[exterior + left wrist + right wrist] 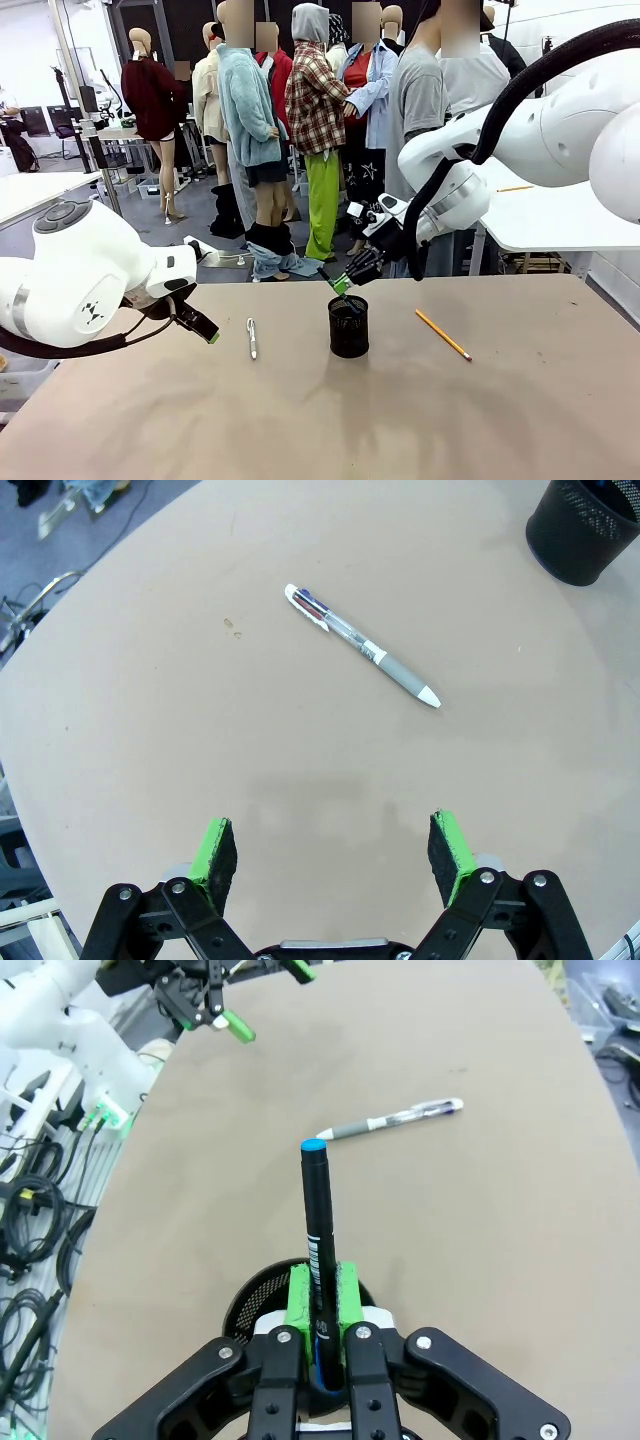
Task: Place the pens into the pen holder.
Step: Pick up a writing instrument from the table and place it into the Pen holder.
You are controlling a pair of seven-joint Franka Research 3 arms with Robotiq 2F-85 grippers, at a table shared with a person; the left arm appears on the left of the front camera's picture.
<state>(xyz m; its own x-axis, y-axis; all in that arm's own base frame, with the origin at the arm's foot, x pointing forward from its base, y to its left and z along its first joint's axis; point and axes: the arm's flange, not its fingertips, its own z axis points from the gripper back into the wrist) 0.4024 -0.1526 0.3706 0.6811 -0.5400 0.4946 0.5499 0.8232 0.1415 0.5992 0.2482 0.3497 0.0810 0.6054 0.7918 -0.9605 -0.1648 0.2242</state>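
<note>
The right gripper (322, 1295) is pinched narrow on the dark pen (318, 1230), just above the pen holder (348, 327). The left gripper (335, 845) gapes wide over the table (150, 730), holding nothing, near the silver-white pen (360, 645). The front view adds the yellow pencil (443, 335), lying right of the pen holder.

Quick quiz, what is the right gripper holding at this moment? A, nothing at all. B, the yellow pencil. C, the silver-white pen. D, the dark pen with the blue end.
D: the right gripper is shut on the dark pen just above the pen holder, while the silver-white pen and the pencil lie on the table.
</note>
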